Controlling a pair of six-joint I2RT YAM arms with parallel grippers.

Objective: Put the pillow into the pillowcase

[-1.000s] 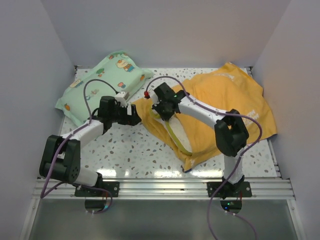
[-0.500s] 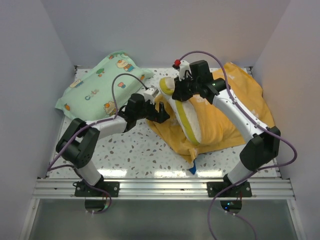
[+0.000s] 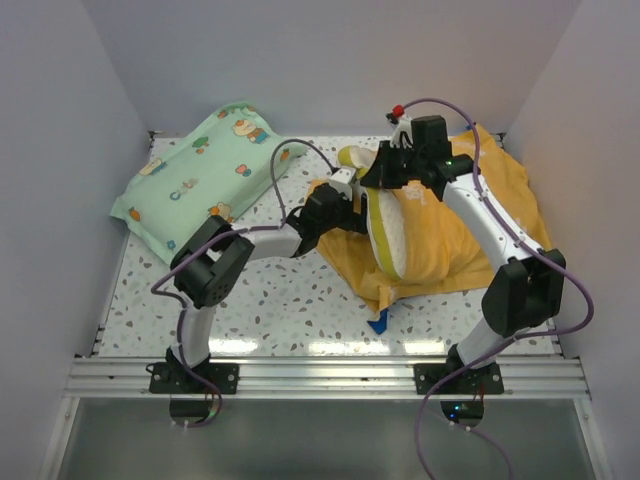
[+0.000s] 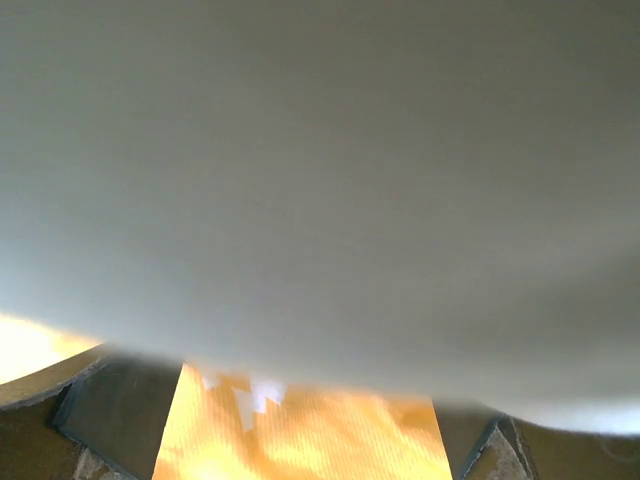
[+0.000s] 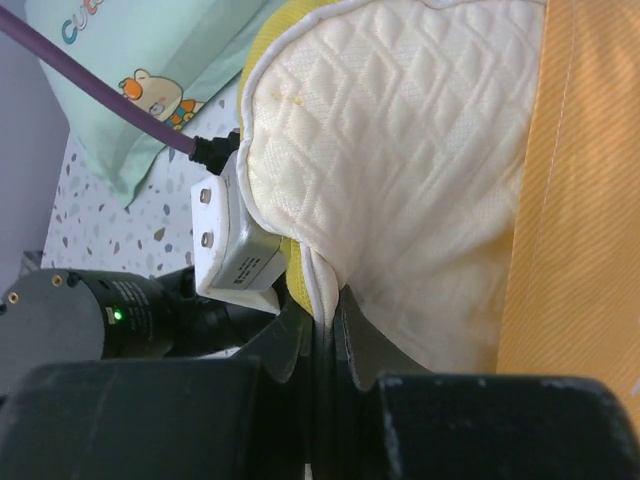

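The cream pillow (image 3: 385, 235) stands on its long edge, its lower part inside the orange-yellow pillowcase (image 3: 480, 210) at the table's right. My right gripper (image 3: 388, 175) is shut on the pillow's top seam; the right wrist view shows the fingers (image 5: 290, 330) pinching the white piping of the quilted pillow (image 5: 400, 150), with the pillowcase (image 5: 590, 200) beside it. My left gripper (image 3: 350, 212) is at the pillowcase's left edge against the pillow. In the left wrist view its fingers (image 4: 110, 410) stand apart over orange cloth (image 4: 300, 430), under a blurred pale surface (image 4: 320, 150).
The mint-green cartoon-print pillow (image 3: 200, 180) lies at the far left and also shows in the right wrist view (image 5: 120, 80). A blue corner of the pillowcase (image 3: 380, 325) sticks out at the near side. White walls close in the table on three sides.
Both grippers moved right and farther back. The right gripper lifted the pillow higher. The pillowcase's left edge shifted right with the left gripper.
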